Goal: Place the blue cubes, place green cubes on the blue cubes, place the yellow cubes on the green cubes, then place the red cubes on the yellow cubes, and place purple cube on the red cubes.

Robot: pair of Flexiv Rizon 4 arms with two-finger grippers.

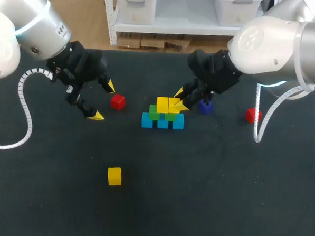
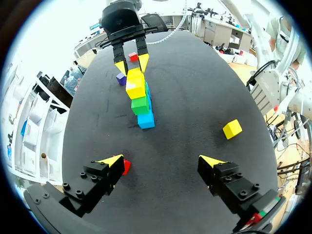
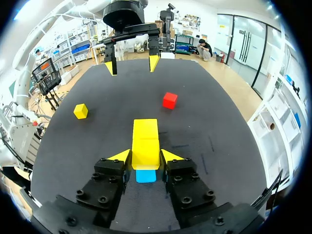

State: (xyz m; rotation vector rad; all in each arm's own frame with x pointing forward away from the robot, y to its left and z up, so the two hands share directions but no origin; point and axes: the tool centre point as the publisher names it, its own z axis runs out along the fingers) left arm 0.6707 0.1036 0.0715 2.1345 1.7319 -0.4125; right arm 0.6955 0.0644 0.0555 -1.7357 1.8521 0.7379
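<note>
The right gripper is releasing a yellow cube atop the stack, over green cubes that are sitting on blue cubes. The left gripper is hanging released left of the stack, beside a red cube. A purple cube is lying just right of the stack, with a second red cube farther right. A loose yellow cube is sitting in front of the stack, on the black table.

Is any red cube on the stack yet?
No: one red cube lies left of the stack, the other red cube right of it, both apart.
</note>
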